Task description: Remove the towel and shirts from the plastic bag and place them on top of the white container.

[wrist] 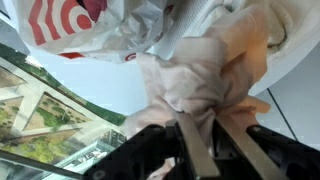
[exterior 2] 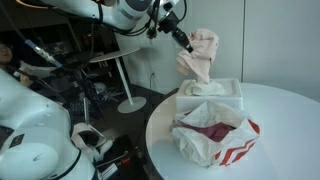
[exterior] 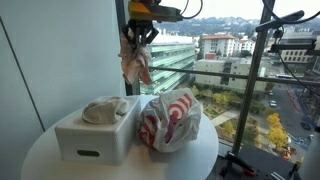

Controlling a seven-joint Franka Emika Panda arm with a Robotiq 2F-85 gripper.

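Observation:
My gripper (exterior: 138, 38) is shut on a pale pink and white shirt (exterior: 135, 62), which hangs in the air above the white container (exterior: 95, 140). The same gripper (exterior 2: 188, 45) and shirt (exterior 2: 201, 55) show from the other side. In the wrist view the shirt (wrist: 200, 75) is bunched between the fingers (wrist: 190, 150) of the gripper (wrist: 205, 140). A grey-beige towel (exterior: 105, 110) lies on the container's lid. The plastic bag (exterior: 170, 118) with red rings stands beside the container. The open bag (exterior 2: 215, 150) holds a magenta shirt (exterior 2: 215, 130). The bag (wrist: 80, 25) lies below and to one side of the gripper.
Container and bag sit on a round white table (exterior: 60, 165) next to a large window (exterior: 250, 60). A camera stand (exterior: 268, 70) rises beside the table. My white robot arm (exterior 2: 30, 130) and a stool (exterior 2: 128, 90) stand on the room side.

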